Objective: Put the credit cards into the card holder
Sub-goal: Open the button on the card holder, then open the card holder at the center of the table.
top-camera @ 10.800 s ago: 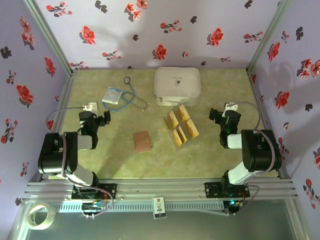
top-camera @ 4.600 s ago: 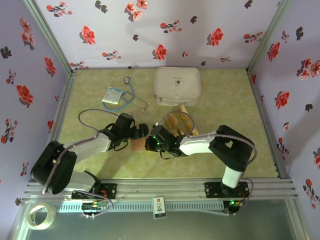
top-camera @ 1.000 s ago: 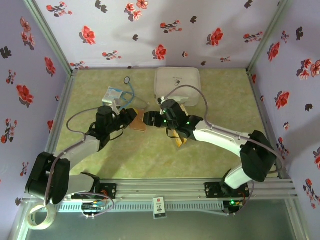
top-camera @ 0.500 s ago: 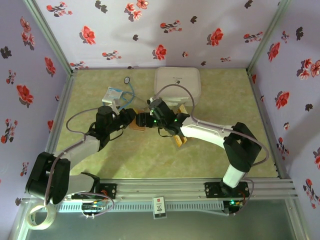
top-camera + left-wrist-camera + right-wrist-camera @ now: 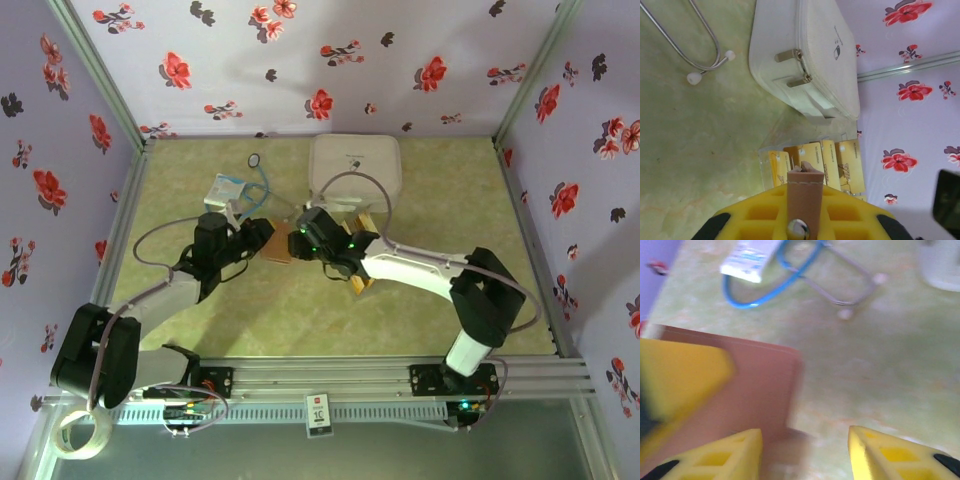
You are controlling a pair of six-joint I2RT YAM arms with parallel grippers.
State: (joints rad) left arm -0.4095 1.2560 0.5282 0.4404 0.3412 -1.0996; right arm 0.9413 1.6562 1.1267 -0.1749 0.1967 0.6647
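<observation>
The reddish-brown card holder (image 5: 277,249) hangs just above the table's middle. My left gripper (image 5: 262,240) is shut on it. In the left wrist view its snap strap (image 5: 805,197) stands pinched between the yellow fingers (image 5: 757,217). My right gripper (image 5: 297,243) faces the holder from the right. In the right wrist view that gripper (image 5: 805,452) is open, and the holder's flat brown side (image 5: 740,395) reaches past its left fingertip into the gap. The golden credit cards (image 5: 832,160) stand in a clear rack on the table beyond the holder. From above, my right arm partly hides the cards (image 5: 360,283).
A large white case (image 5: 355,165) stands at the back centre, just behind the cards. A blue stethoscope (image 5: 258,170) and a white-blue packet (image 5: 222,188) lie at the back left. Flowered walls close in the table on three sides.
My right gripper's jaws have narrowed beside the holder, and the gripper shifted far to the left. The left gripper has closed on the holder and lifted it off the table.
</observation>
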